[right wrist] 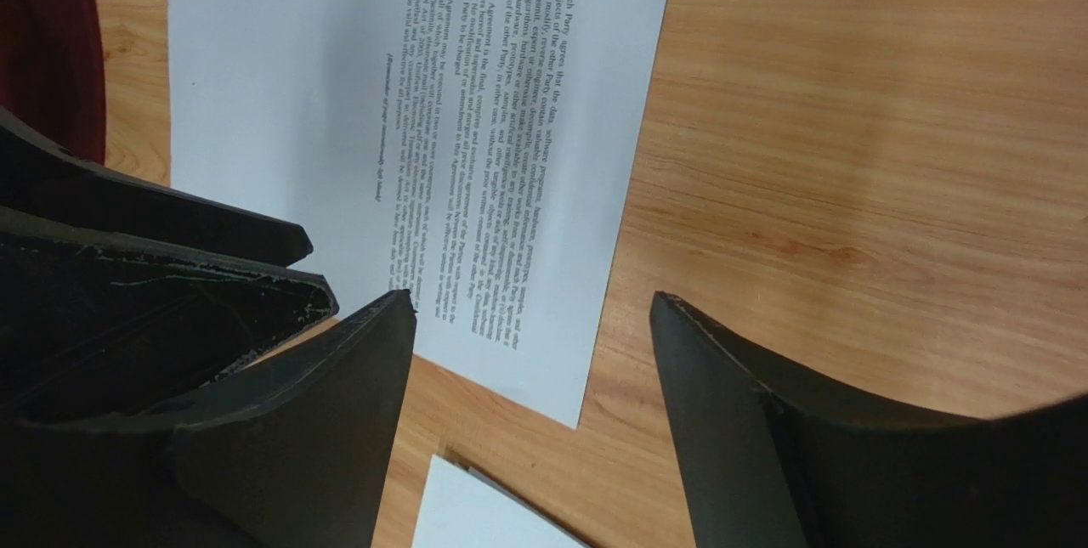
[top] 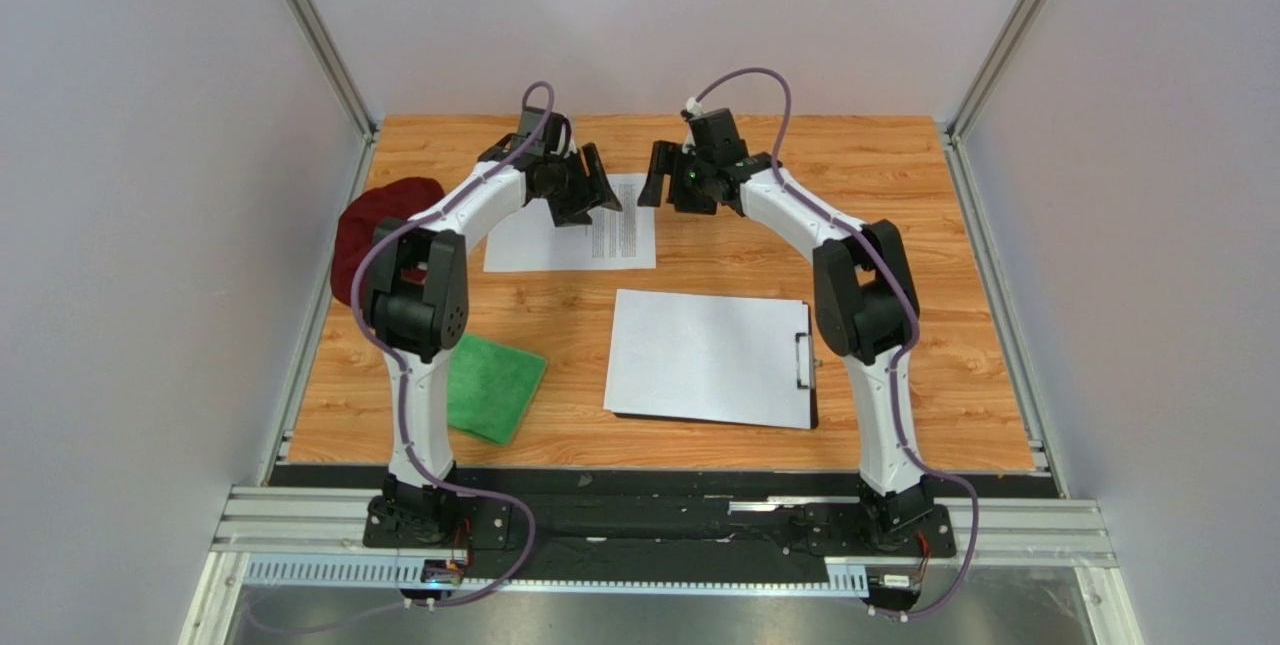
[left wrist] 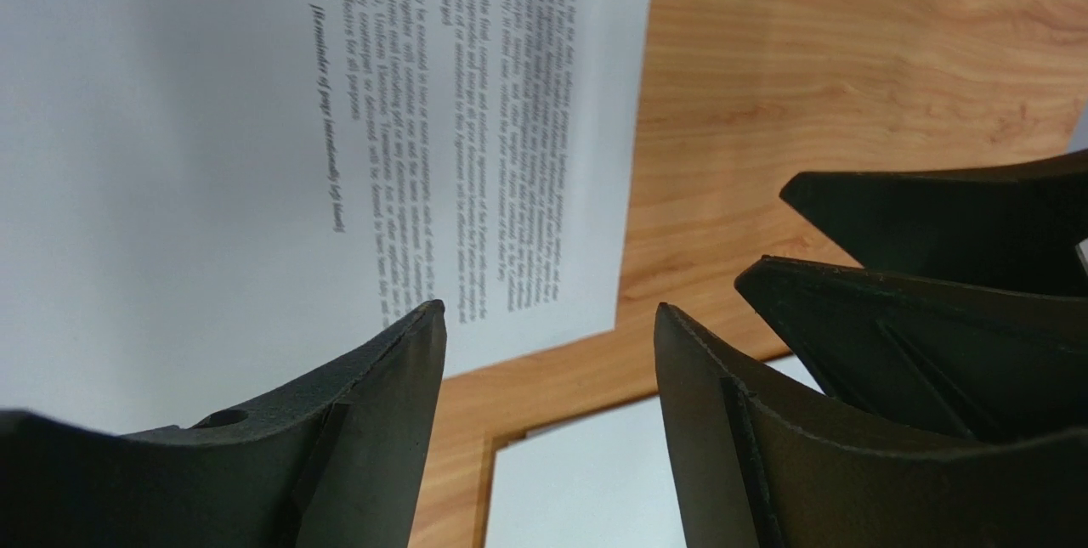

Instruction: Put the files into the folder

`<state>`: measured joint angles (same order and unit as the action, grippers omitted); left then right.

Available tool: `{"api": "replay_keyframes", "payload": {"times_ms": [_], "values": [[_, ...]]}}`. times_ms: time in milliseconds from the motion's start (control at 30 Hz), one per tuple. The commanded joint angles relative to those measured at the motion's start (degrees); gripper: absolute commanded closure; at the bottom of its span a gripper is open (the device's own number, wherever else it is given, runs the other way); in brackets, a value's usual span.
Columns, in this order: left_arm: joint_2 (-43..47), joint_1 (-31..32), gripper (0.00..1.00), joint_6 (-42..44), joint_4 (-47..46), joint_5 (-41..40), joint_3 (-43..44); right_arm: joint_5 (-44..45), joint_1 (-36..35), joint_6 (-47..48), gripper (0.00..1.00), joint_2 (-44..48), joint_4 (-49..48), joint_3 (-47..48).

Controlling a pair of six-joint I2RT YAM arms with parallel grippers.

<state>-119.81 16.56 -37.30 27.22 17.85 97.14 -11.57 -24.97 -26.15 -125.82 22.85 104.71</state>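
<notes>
One of the files, a white sheet with a block of print (top: 571,243), lies flat at the back of the table. My left gripper (top: 589,198) hovers over its far edge, and my right gripper (top: 658,177) hangs just beyond its right edge. In the left wrist view the printed sheet (left wrist: 256,128) lies under the left gripper (left wrist: 549,312), open and empty. In the right wrist view the right gripper (right wrist: 530,300) is also open and empty above the sheet's corner (right wrist: 422,102). A blank sheet (top: 703,356) lies on the black folder (top: 813,375), nearer the arms.
A dark red hat (top: 373,225) sits at the table's left edge beside the left arm. A green square cloth (top: 493,387) lies at the front left. Grey walls close in the table on three sides. The two grippers stand close together, fingers nearly touching.
</notes>
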Motion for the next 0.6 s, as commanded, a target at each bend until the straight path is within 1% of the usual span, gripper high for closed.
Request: {"api": "replay_keyframes", "payload": {"times_ms": [0,33,100,167,300,467,567], "values": [[-4.72,-1.17,0.31,-3.03,-0.41,0.61,5.06,-1.52,0.36,-1.09,0.32,-5.31,0.35,5.59],[-6.91,-1.18,0.32,-3.56,-0.16,0.96,5.68,-1.44,0.36,-1.18,0.35,-6.10,0.70,5.95],[-9.72,-1.44,0.34,-5.40,1.24,0.96,7.09,-1.61,0.10,-1.18,0.36,-7.51,0.62,5.95],[-10.79,-1.70,0.37,-6.82,1.43,0.96,6.40,-1.09,-0.60,0.13,0.36,-8.30,0.96,6.30],[-10.45,-1.79,0.37,-10.59,-1.03,0.17,2.44,1.55,-2.10,1.63,0.32,-9.18,2.37,6.39],[-9.74,-2.14,0.37,-13.15,-3.31,2.19,-0.72,-0.11,-3.15,-0.04,0.30,-12.69,4.39,8.67],[-9.04,-2.23,0.38,-13.06,-4.11,2.11,-1.34,-1.61,-3.59,-1.09,0.31,-13.14,3.52,8.06]]}}
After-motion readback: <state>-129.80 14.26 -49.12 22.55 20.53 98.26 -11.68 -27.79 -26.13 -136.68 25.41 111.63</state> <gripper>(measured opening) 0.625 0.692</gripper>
